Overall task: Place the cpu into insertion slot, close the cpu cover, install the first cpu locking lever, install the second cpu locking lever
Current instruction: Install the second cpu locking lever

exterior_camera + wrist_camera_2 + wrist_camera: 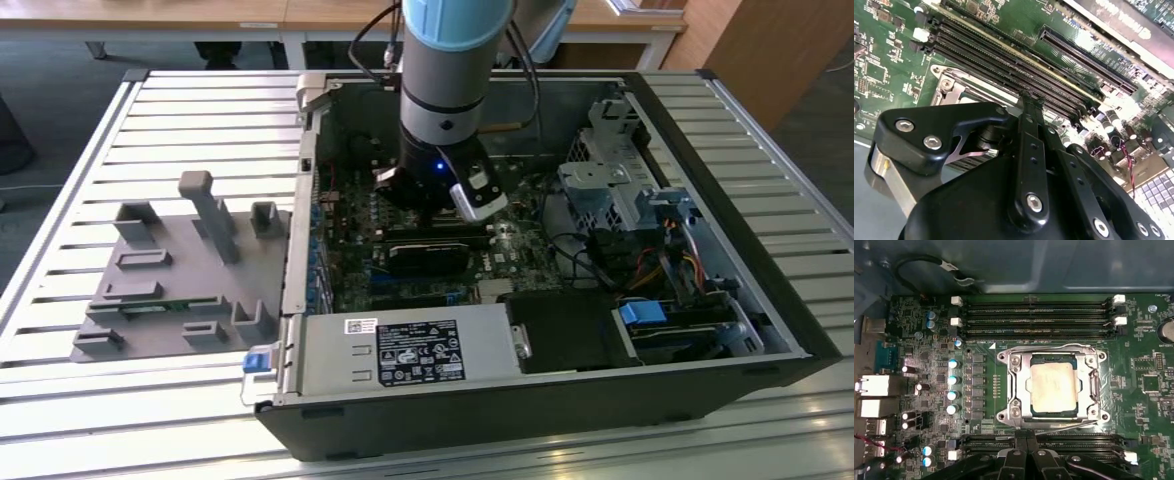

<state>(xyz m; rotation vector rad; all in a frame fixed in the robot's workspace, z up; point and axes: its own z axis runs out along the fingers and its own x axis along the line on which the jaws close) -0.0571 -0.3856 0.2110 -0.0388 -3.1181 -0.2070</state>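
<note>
In the first wrist view the cpu (1054, 387) lies flat in the insertion slot (1004, 416) on the green board, its pale metal top showing through the window of the cpu cover (1018, 390). The cover lies down over the chip. One thin wire lever (1054, 345) runs along one side of the socket, and another (1064, 427) runs slanted along the side nearest my fingers. My gripper (1026, 441) is shut with nothing between its fingers, just beside that edge of the socket. In the second wrist view the gripper (1030, 98) hovers over the memory slots beside the socket corner (951, 84). In the exterior view the gripper (424, 200) reaches down inside the case.
Long black memory slots (1039, 320) flank the socket on two sides. A black block (427, 255) sits in front of the arm, with a power supply (400, 350) at the case front and a drive cage (614, 190) on the exterior view's right. A grey fixture (174, 270) lies outside the case.
</note>
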